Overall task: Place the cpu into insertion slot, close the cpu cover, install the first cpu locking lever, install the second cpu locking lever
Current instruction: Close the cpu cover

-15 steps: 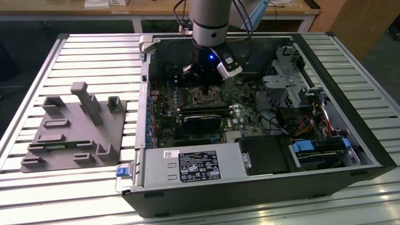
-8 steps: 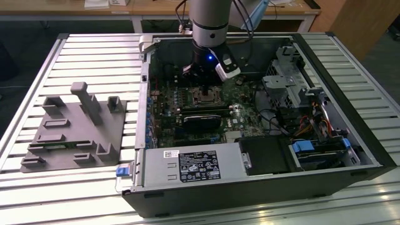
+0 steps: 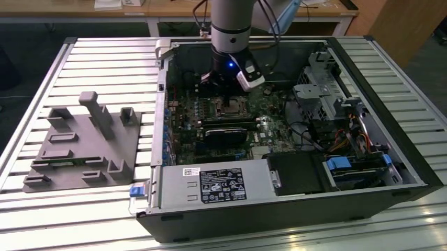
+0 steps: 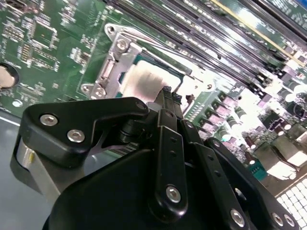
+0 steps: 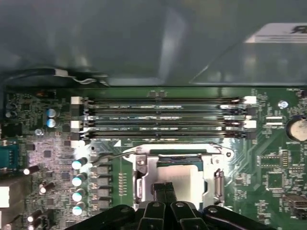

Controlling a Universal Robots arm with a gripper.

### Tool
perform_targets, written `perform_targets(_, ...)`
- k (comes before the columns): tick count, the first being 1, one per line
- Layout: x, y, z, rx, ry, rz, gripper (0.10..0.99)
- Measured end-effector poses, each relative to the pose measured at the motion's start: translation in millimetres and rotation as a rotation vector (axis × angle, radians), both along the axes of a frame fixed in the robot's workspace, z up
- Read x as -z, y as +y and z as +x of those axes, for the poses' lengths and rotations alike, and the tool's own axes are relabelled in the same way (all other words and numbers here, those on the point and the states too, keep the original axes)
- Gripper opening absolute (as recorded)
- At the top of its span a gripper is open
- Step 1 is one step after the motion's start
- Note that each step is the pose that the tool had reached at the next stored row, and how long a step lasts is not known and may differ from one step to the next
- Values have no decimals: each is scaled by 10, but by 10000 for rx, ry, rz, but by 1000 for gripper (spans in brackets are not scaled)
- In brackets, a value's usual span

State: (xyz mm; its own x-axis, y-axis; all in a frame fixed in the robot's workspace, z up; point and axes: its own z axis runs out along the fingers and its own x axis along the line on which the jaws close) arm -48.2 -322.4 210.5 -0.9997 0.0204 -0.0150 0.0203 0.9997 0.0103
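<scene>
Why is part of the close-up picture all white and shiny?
In the second wrist view, glare whites out one end of the motherboard; in the first wrist view the cpu shines pale; in the exterior view the case is shadowy inside.

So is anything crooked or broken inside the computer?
Nothing stands out. The cpu lies flat and square inside the window of the cpu cover, with the gripper right by it. No damage shows on the motherboard.

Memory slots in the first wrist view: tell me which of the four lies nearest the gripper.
The memory slot that runs right alongside the insertion slot; the other three lie beyond it, farther from the gripper.
</scene>
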Motion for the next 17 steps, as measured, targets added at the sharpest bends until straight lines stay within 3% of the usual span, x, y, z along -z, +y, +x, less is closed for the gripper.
perform_targets(17, 89, -1, -134, 0, 3, -5, 106)
